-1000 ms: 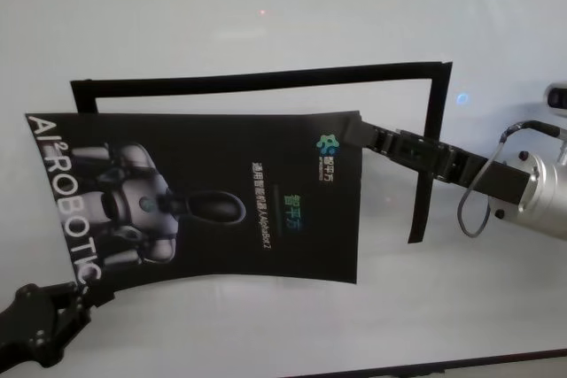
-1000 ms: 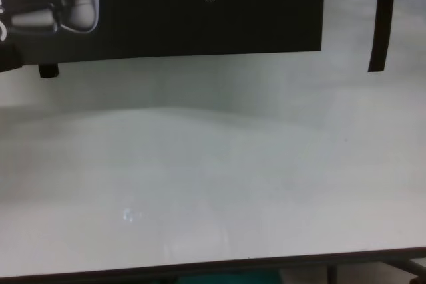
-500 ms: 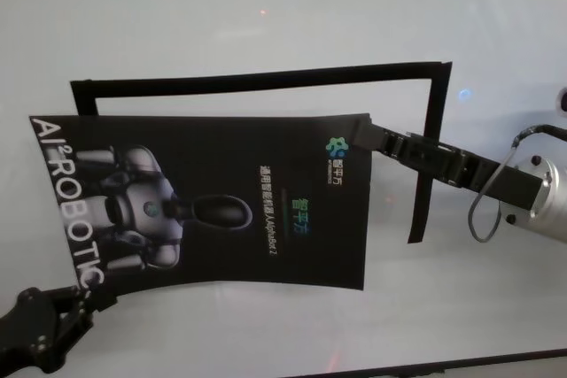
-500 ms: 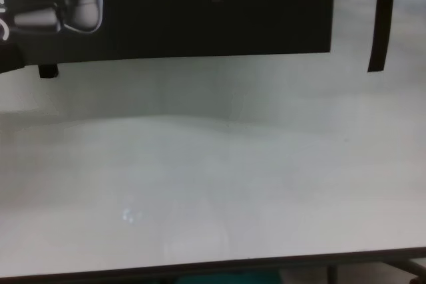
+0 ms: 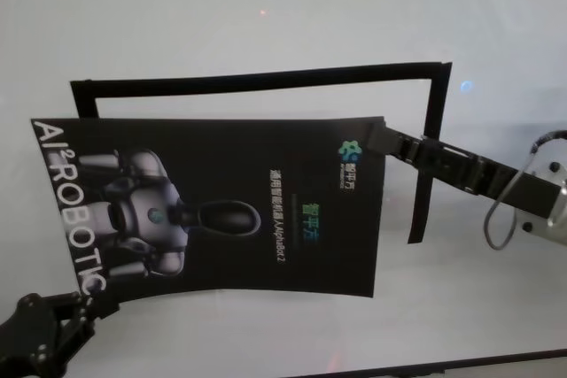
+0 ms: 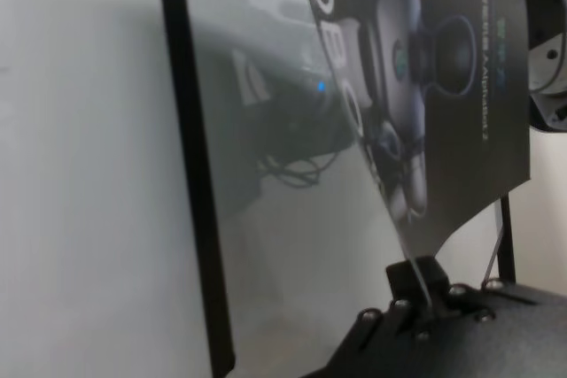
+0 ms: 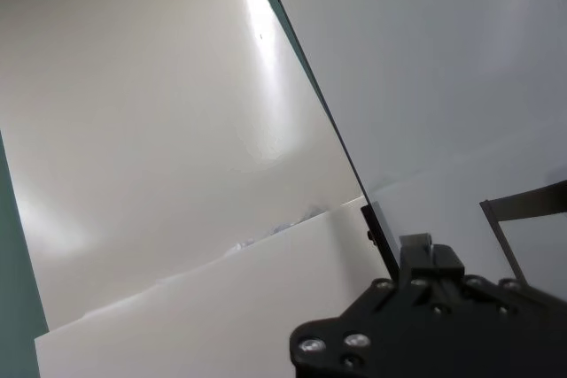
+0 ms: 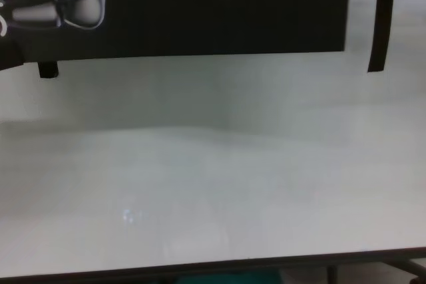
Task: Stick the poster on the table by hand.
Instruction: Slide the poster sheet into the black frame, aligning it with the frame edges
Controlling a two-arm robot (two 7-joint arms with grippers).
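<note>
Poster over table, overlapping tape frame; left gripper near-left corner, right gripper far-right corner.

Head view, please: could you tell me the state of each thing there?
poster: held off the table by two corners, slightly bowed
left gripper: shut on poster's near-left corner
right gripper: shut on poster's far-right corner
black strips: flat on table, forming a partial frame

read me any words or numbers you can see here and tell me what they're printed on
"AI²ROBOTIC": big white letters along one edge of the poster, near the left claw.
"Bot 2": end of a white line on the poster, in the chest view; the rest is cut off.
Logo and lines at mid-poster, near the right claw: too small to read.
Black strips, table: no text.
</note>
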